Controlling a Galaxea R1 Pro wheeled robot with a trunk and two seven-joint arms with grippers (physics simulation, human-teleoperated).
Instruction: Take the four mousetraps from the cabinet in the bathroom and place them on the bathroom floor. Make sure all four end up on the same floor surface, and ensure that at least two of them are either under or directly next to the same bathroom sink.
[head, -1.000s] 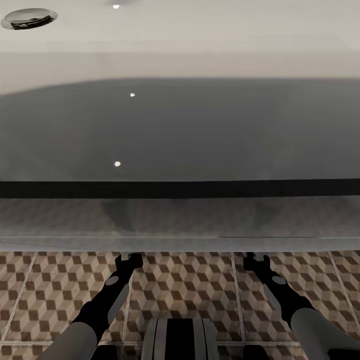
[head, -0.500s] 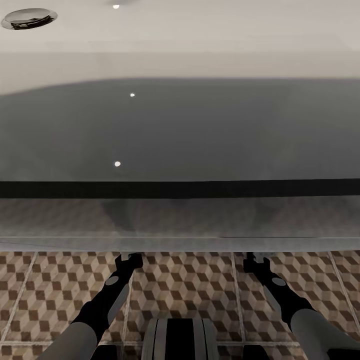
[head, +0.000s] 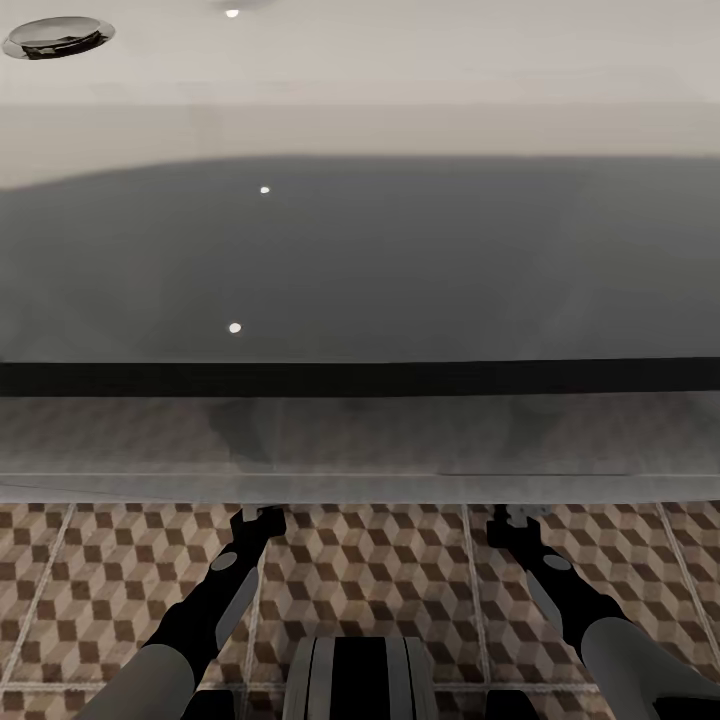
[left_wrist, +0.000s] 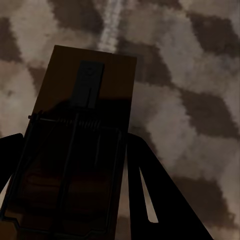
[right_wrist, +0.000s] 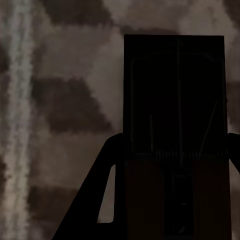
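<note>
Each wrist view looks along a gripper holding a mousetrap over the cube-patterned bathroom floor (head: 370, 570). My left gripper (left_wrist: 72, 140) is shut on a tan mousetrap (left_wrist: 92, 85) with a black wire spring. My right gripper (right_wrist: 175, 137) is shut on a second mousetrap (right_wrist: 172, 85), dark in shadow. In the head view the left gripper (head: 258, 516) and right gripper (head: 512, 516) reach forward low over the tiles. Their tips and both traps are hidden under the front rim of a wide white basin (head: 360, 488). The cabinet is out of view.
The basin, a sink or a tub, spans the whole width ahead, with a round metal drain (head: 58, 35) at its far left. Its overhanging rim stands just above both grippers. Bare tiles (head: 90, 590) lie on either side of my arms, and my trunk (head: 358, 680) is between them.
</note>
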